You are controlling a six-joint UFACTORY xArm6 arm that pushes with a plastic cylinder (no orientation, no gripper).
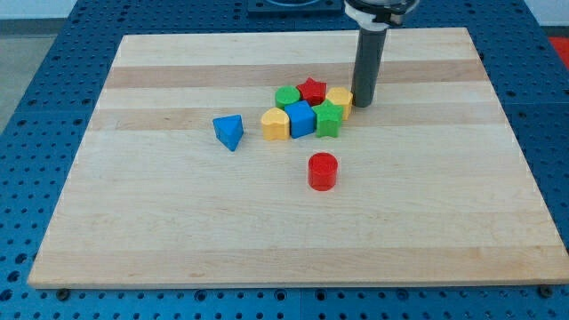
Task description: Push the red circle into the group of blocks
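- We see our arm ending in a plain dark rod with no hand on it, so there is nothing to stand open or closed; our tip [364, 104] rests on the wooden worktop [178, 231], toward the view's top.
- We count eight blocks in all: two red, two blue, two green, two yellow.
- Six of them huddle together just to the view's left of our tip: the yellow block [340, 98] closest to it, the red star [312, 90], the green round block [287, 97], the green star [329, 118], the blue cube [301, 118] and the yellow rounded block [276, 124].
- Whether our tip touches that nearest yellow block we cannot tell; it stands just beside it.
- The red circle [323, 171], one upright cylinder, sits alone toward the view's bottom and slightly to the view's left of our tip, apart from the group, with bare wood between it and the green star.
- The blue triangle [229, 132] lies alone, well to the view's left of our tip, beyond the group.
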